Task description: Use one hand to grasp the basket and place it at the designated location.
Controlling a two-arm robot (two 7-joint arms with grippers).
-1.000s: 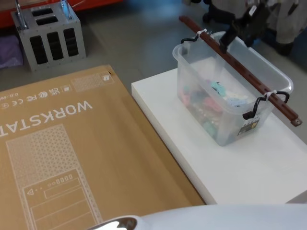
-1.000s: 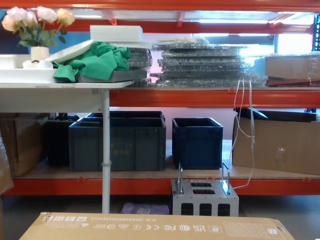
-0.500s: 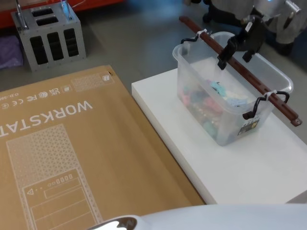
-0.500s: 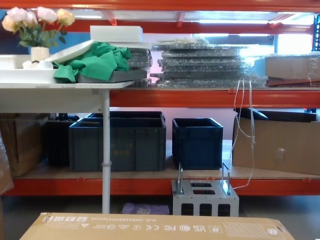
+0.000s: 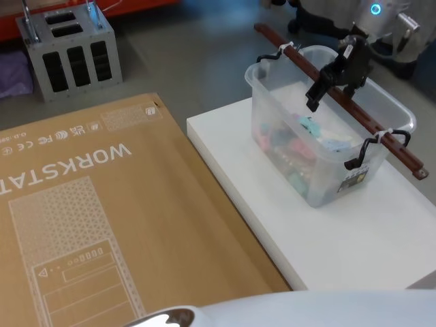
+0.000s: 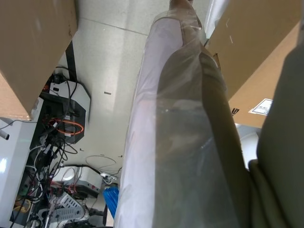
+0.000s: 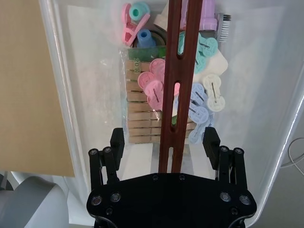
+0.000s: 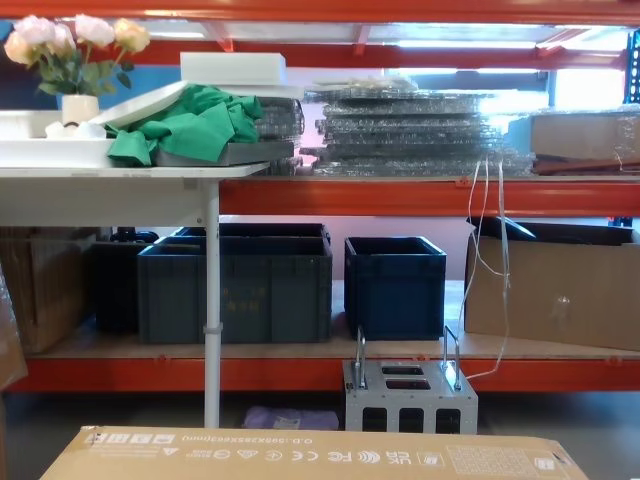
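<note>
As it comes down over the white slab platform [image 5: 354,245], the robot's black two-fingered right gripper [image 5: 332,87] has closed in on the large translucent whitish plastic basket [image 5: 310,170] standing at the platform's far end. A second earlier the gripper hung higher and farther off. Now its jaws are spread wide to either side of the long reddish-brown bar handle [image 7: 173,71], near the bar's middle, with one finger [image 7: 117,141] on each flank and a clear gap left on both sides.

Nothing is gripped yet. The basket itself has not budged: it rests flat on the platform, loaded with pastel plastic clothes pegs [image 7: 154,90] and a pack of wooden ones, the handle tied across its rim. Hard against the platform's left edge lies a big brown cardboard carton [image 5: 102,225].

The approach looks all but finished, and the next step is likely a squeeze on the bar before any lift. A hold near the middle should keep the load level, while one off-centre could tip it. Where the basket is meant to go cannot be told.
</note>
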